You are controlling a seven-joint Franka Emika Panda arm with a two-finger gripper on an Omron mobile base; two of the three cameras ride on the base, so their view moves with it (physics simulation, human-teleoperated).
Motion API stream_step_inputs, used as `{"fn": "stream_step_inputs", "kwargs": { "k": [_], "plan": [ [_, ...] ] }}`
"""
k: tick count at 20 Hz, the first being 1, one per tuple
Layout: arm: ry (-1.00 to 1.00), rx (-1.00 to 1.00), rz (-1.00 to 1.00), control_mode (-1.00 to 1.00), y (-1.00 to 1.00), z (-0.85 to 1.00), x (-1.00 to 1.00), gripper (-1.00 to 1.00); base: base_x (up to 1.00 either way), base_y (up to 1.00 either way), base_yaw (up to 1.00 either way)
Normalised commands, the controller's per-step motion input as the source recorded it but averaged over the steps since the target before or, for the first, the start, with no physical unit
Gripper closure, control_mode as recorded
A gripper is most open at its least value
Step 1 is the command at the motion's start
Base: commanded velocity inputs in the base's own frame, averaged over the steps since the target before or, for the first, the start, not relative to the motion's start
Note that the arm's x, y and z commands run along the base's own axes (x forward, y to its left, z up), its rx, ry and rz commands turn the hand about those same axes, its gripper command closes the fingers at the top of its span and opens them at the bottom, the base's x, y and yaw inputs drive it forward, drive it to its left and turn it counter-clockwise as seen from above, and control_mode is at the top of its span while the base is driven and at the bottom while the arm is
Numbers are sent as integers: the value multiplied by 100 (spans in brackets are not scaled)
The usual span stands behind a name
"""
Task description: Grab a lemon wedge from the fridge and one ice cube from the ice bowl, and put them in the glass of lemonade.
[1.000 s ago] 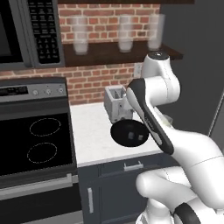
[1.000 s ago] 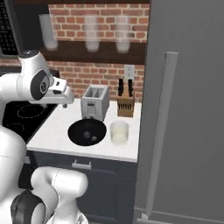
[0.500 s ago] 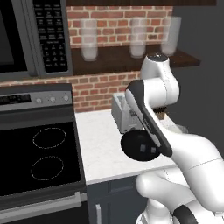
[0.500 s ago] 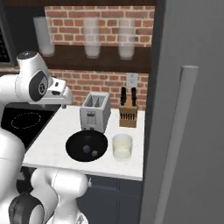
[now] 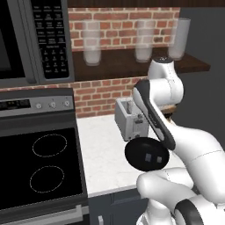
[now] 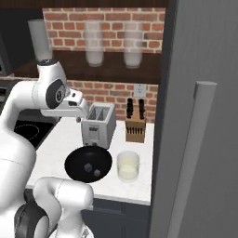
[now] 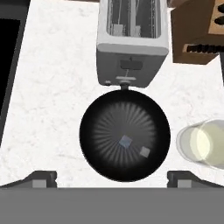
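The ice bowl (image 7: 105, 127), wide and black, sits on the white counter in front of the toaster and holds two ice cubes (image 7: 126, 141). My gripper (image 7: 112, 179) hangs above its near rim, open, with nothing between the fingertips (image 7: 41, 179). The glass of lemonade (image 7: 203, 142) stands just right of the bowl. From the right base view the ice bowl (image 6: 76, 162) and the glass of lemonade (image 6: 128, 166) lie side by side, left of the fridge (image 6: 204, 69), whose door is shut. The ice bowl (image 5: 136, 154) is partly covered by my arm. The lemon wedge is hidden.
A silver toaster (image 6: 98, 124) and a wooden knife block (image 6: 135, 128) stand behind the bowl. The black stove top (image 5: 44, 171) lies left of the counter. Three frosted glasses (image 6: 94, 44) stand on a shelf above. The fridge's bar handle (image 6: 195, 153) juts out at the right.
The whole scene has shifted and grown in both base views, so the base has driven closer to the counter. The arm has moved, its hand now further right in the right base view, and the gripper stays open.
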Motion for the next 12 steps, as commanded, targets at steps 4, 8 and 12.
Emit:
{"fn": "stream_step_inputs", "kwargs": {
  "k": [4, 8, 12],
  "plan": [
    [45, 3, -7, -100, -49, -100, 0, -100, 0, 0, 0],
    [31, 1, -15, -100, -1, -100, -5, -100, 0, 0, 0],
    [10, 2, -27, -100, 0, -100, 6, -100, 0, 0, 0]
  ]
}}
